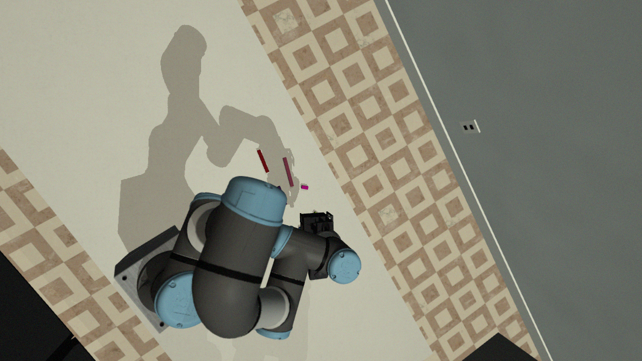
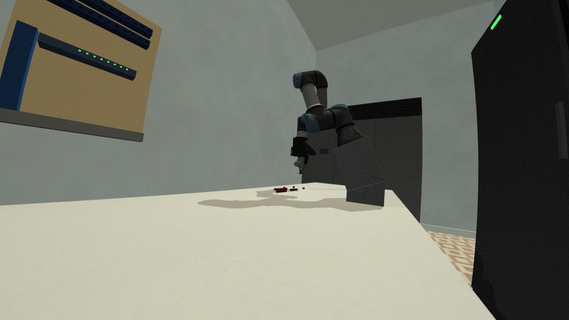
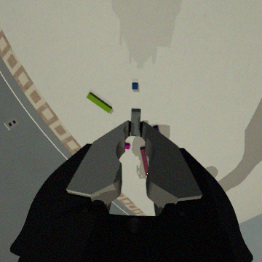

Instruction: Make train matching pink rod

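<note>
Gripper point(image 3: 135, 128): raised above the table point(image 3: 204, 73), clamped on grey rod point(image 3: 135, 118) standing between the fingertips. Below the jaws: magenta rod point(image 3: 127, 145), pink rod point(image 3: 144, 164). Beyond, leftward: lime rod point(image 3: 99, 102). Farthest ahead: blue rod point(image 3: 135, 86).

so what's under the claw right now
The claw grips a grey rod above the table. Below show a magenta rod and part of the pink rod; the rest is covered.
</note>
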### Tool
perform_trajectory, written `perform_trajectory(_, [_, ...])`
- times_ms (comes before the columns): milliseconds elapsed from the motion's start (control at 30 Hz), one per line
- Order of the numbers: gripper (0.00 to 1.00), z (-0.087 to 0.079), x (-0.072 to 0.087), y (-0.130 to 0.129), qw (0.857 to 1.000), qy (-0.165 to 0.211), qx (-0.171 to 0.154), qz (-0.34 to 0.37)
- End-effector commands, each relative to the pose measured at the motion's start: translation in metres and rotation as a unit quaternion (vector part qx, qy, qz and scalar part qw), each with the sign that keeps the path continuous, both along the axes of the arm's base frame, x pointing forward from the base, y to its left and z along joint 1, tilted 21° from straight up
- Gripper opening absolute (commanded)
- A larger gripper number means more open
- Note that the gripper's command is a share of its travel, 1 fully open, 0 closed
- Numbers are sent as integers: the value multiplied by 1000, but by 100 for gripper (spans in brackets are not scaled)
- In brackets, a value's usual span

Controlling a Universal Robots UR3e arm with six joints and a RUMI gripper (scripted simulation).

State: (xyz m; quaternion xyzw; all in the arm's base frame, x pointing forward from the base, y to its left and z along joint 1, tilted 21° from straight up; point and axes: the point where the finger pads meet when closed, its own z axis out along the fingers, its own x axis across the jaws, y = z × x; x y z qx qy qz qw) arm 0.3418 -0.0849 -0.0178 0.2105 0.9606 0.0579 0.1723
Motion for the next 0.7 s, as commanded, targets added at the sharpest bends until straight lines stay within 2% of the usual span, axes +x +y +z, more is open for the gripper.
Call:
perform_trajectory(0, [0, -8, 4, -1, 1000, -2, -3, -1])
perform_trajectory(667, [0, -44, 18, -1, 1000, -3, -4, -1])
